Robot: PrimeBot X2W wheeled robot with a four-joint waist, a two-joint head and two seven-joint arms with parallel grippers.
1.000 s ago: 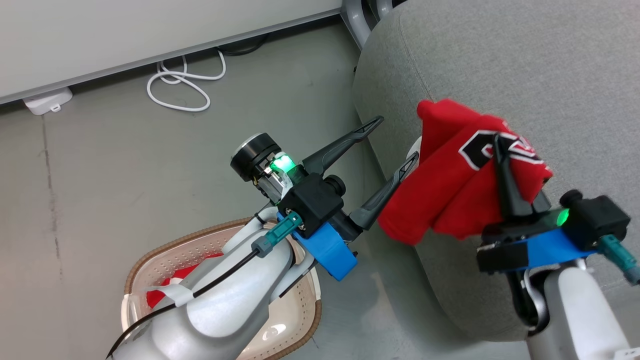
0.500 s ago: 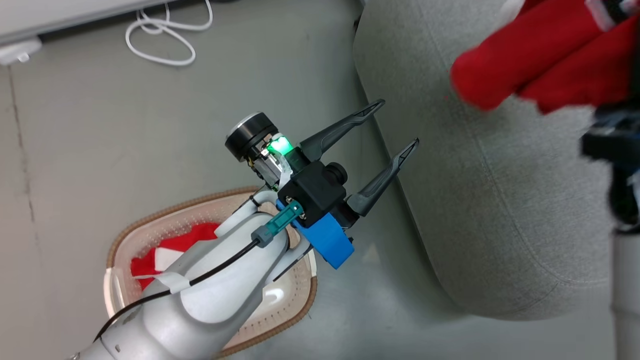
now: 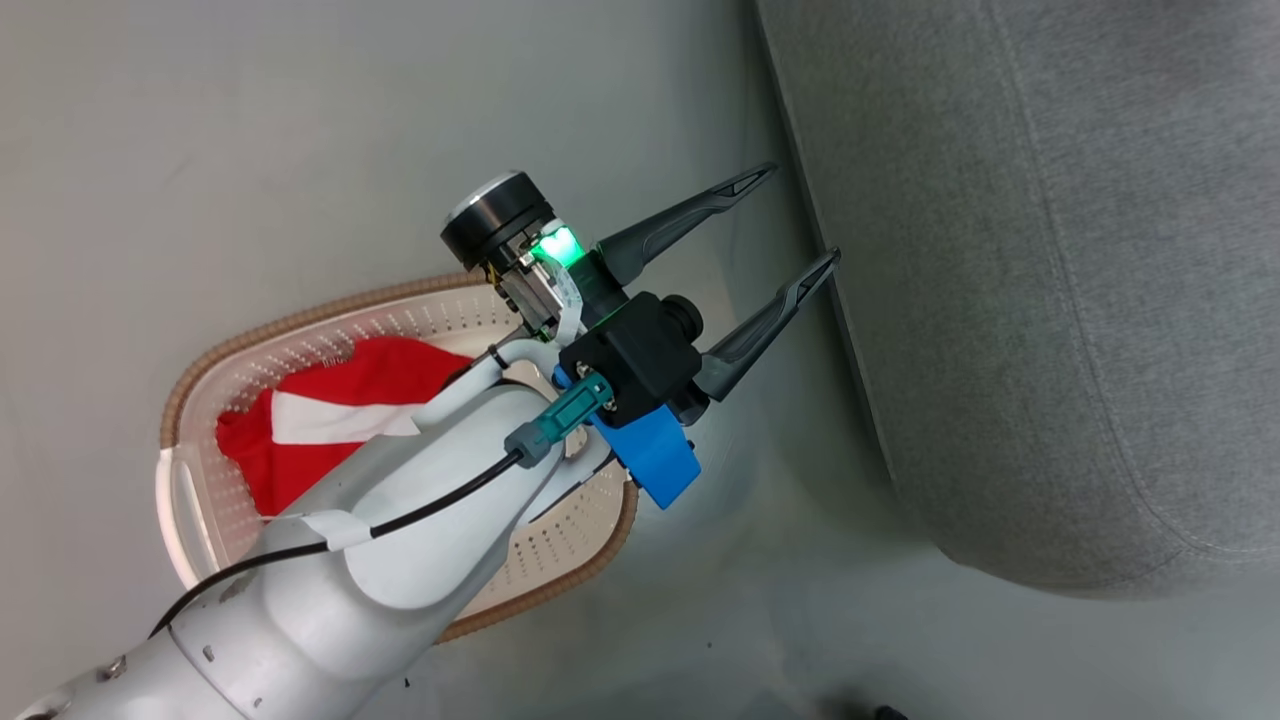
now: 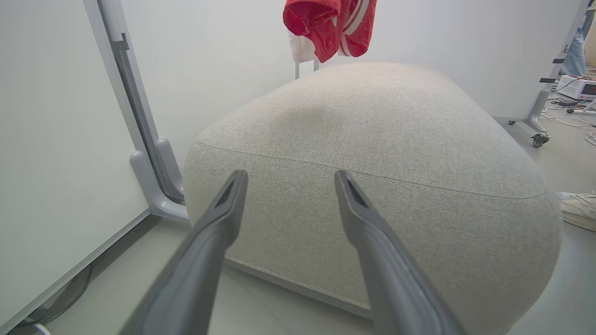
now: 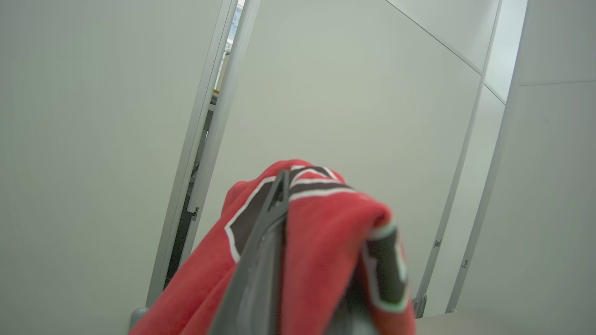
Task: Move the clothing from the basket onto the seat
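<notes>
grey seat at 3 o'clock is bare, but the jersey, clamped in the right tool, has risen above it for the drop; left tool gapes wide, striped garment waits in the basket at 8 o'clock.

You see your left gripper with fingers spread wide, aimed at the grey seat; a red garment with white stripes hangs above its far end.
</notes>
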